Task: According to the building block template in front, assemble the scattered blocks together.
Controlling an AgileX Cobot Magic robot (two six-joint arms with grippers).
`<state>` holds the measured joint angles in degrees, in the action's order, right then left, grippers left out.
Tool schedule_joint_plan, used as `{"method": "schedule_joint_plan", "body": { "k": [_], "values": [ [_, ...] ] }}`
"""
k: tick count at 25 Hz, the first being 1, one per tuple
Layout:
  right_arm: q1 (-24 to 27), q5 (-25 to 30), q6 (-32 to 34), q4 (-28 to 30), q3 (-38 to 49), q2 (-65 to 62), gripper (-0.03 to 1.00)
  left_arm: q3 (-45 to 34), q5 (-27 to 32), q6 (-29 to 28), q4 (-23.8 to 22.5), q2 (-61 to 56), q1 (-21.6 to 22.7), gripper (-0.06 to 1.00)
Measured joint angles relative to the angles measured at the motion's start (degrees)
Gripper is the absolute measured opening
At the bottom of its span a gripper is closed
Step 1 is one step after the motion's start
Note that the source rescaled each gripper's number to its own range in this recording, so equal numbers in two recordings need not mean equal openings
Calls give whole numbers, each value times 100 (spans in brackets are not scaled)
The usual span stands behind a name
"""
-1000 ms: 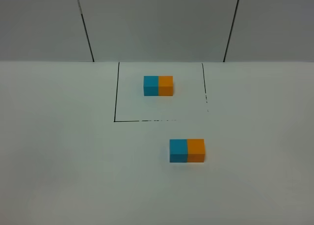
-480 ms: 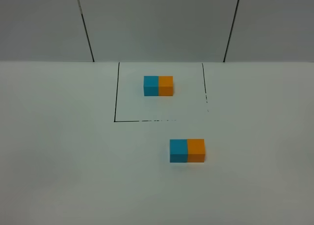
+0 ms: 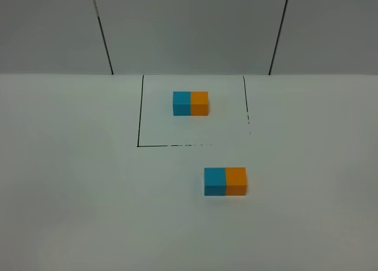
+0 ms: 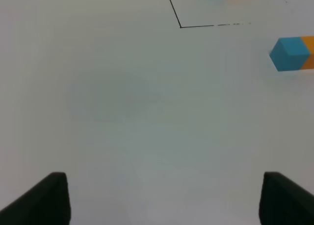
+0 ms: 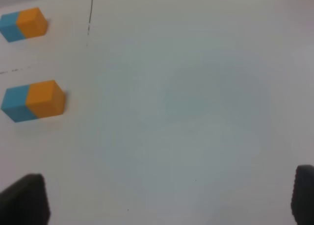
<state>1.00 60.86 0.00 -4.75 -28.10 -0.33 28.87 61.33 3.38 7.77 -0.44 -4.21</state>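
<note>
Fingertips come first in each wrist view: the left gripper (image 4: 162, 198) shows two dark tips spread wide apart over bare table with nothing between them, and the right gripper (image 5: 169, 198) does the same, so you have both hands open and empty. Neither arm appears in the high view, which puts them back at the near edge of the worktop (image 3: 71, 212).

Past them, right of the middle and nearer you than the outlined area, sit the two loose blocks: the blue cube (image 3: 214, 182) on the left and the orange cube (image 3: 235, 181) on the right, faces touching and tops level, reading as one short bar. Beyond that, a thin black outline (image 3: 139, 114) marks a square toward the far edge, and inside it stands the template (image 3: 190, 103), blue left and orange right, the same order as your pair. To my eye the assembly already matches and little is left to do.

If you do nudge them, expect light, stiff, matte cubes that slide easily on this smooth top. Take a cube across two opposite flat sides, low and square, not on a corner. A push on one will likely carry its neighbour along.
</note>
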Motion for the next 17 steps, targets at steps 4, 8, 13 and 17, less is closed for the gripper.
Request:
{"method": "schedule_joint_plan", "body": {
  "k": [4, 8, 13, 17],
  "values": [
    [0, 0, 0, 0, 0, 0, 99, 0, 0, 0, 0, 0, 0, 66],
    [0, 0, 0, 0, 0, 0, 98, 0, 0, 0, 0, 0, 0, 66],
    [0, 0, 0, 0, 0, 0, 96, 0, 0, 0, 0, 0, 0, 66],
    [0, 0, 0, -5, 0, 0, 93, 0, 0, 0, 0, 0, 0, 66]
  ]
}}
